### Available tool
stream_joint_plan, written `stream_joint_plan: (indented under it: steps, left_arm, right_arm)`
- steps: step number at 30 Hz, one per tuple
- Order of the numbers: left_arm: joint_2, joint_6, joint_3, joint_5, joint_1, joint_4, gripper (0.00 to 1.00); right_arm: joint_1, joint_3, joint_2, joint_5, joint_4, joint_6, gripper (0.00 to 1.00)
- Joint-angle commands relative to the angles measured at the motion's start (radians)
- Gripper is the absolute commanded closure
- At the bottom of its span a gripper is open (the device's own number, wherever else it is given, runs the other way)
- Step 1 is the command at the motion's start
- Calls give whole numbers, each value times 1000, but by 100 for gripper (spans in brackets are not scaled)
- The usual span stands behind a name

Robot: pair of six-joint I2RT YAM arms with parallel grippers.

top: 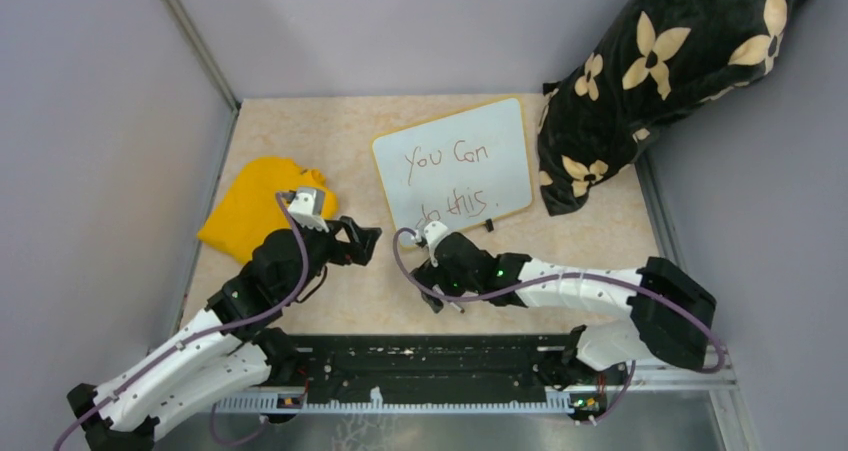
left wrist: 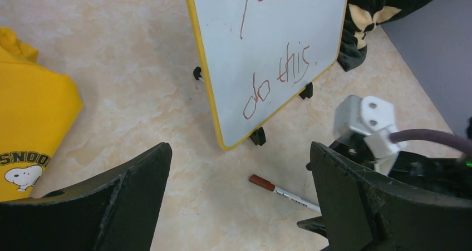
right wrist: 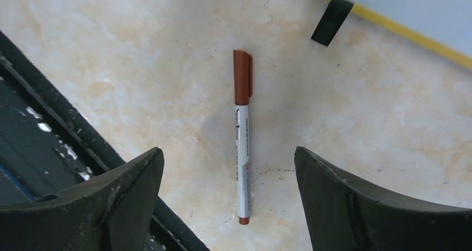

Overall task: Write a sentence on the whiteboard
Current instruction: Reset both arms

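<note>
The whiteboard (top: 470, 131) stands on the table at the back centre, with a yellow rim and black feet on its near edge. The sentence (top: 447, 159) reads "You Can" and "do this" in reddish-brown lines. Board (left wrist: 289, 17) and sentence (left wrist: 278, 75) also show in the left wrist view, and a board corner (right wrist: 412, 6) shows in the right wrist view. A capped brown-and-white marker (right wrist: 242, 134) lies loose on the table between the open jaws of my right gripper (right wrist: 228, 151); the marker (left wrist: 284, 191) also shows from the left. My left gripper (left wrist: 239, 151) is open and empty, left of the board's near corner.
A yellow Snoopy cloth (top: 255, 206) lies at the left under my left arm. A black pillow with cream flowers (top: 660, 61) leans at the back right, close to the board's right side. A black rail (top: 430, 371) runs along the near edge. Grey walls close in both sides.
</note>
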Motion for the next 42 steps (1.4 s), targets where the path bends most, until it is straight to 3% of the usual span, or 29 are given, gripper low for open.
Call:
stream_joint_plan:
  steps: [1, 6, 9, 19, 25, 32, 36, 42]
  left_arm:
    - [29, -67, 42, -45, -3, -23, 1]
    - [57, -123, 50, -89, -3, -49, 1]
    - [81, -203, 27, -209, -3, -66, 1]
    - [119, -231, 96, -228, -3, -141, 1]
    - [92, -184, 90, -207, -4, -105, 1]
    - [84, -135, 80, -185, -3, -90, 1]
    - [82, -31, 78, -152, -3, -48, 1]
    - [91, 46, 90, -110, -4, 45, 1]
  right_arm:
    - [-5, 63, -120, 23, 12, -8, 11]
    - [-5, 93, -214, 83, 18, 17, 4]
    - [-5, 93, -269, 175, 61, 65, 3]
    - [-5, -82, -606, 447, 440, 47, 1]
    - [-5, -116, -692, 576, 405, 29, 1]
    - [-5, -203, -821, 861, 412, 96, 1]
    - [-5, -250, -913, 883, 409, 95, 2]
    - [-5, -245, -919, 943, 320, 78, 1]
